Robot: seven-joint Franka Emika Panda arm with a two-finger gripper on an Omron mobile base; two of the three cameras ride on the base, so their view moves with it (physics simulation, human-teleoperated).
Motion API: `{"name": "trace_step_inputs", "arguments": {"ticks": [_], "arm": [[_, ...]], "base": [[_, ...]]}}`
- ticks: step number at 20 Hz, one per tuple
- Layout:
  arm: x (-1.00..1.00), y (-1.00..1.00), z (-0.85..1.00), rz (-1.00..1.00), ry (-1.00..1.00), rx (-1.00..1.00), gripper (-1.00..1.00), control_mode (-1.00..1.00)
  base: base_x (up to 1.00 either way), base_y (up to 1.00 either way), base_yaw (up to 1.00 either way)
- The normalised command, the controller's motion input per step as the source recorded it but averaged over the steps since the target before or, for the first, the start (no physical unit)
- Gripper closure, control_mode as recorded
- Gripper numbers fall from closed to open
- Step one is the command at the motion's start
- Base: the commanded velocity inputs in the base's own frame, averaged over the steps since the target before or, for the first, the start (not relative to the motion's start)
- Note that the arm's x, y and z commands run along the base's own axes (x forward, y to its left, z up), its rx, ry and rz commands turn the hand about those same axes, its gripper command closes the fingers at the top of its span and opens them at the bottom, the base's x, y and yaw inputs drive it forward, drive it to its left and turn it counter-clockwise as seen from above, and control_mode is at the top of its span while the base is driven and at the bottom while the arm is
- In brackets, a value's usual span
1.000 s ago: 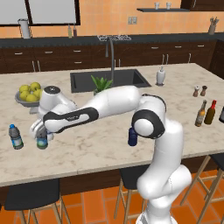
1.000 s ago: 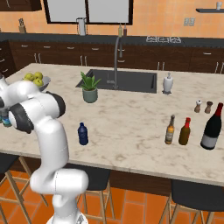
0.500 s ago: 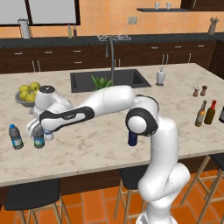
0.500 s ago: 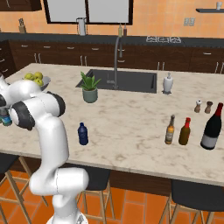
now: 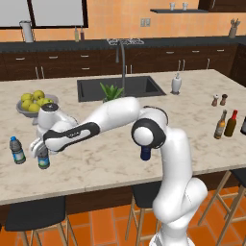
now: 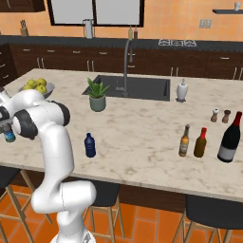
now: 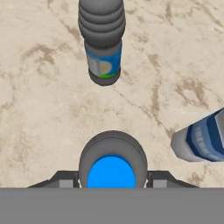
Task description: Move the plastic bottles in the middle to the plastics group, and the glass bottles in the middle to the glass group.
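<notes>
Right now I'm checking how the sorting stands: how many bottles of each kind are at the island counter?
Small water bottles: 3
Navy bottle: 1
Long-necked glass bottles: 3
Total: 7
</notes>
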Motion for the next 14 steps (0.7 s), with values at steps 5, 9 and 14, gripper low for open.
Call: {"name": "trace_step_inputs", "arguments": {"ticks": [5,9,14], "arm": [[0.00,0.04,-0.18,0.00,0.00,0.00,1.00,-1.00],[0.12,0.10,0.00,0.00,0.00,0.00,1.00,-1.00],[0.07,0.04,0.00,0.00,0.00,0.00,1.00,-1.00]], "base": [[0.00,0.00,0.00],[0.00,0.00,0.00],[0.00,0.00,0.00]]}}
